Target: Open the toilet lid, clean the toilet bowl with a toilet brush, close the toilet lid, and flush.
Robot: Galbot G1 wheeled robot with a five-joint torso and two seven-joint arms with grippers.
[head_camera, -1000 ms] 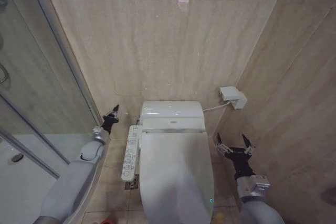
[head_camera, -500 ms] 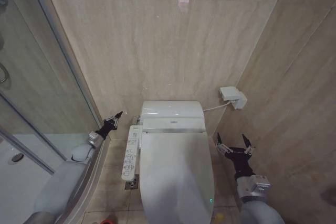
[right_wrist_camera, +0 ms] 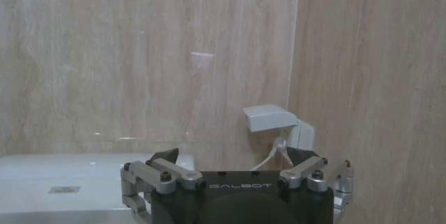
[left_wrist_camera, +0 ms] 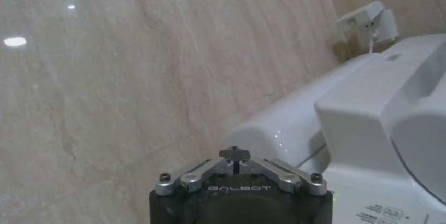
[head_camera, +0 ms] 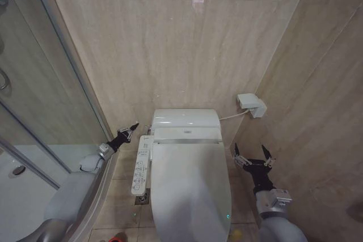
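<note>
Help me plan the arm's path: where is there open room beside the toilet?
Tiled floor lies bare between control panel and shower tray, though the left gripper, shut, sits over it. The gap between the toilet lid and the right wall is narrow, taken by the open right gripper.

The head camera looks steeply down from above at the toilet lid (head_camera: 190, 194) against the tiled wall. The left wrist camera sits low and close beside the tank (left_wrist_camera: 293, 125), facing the wall. The right wrist camera faces the wall socket box (right_wrist_camera: 268, 117), shared with both other views.
</note>
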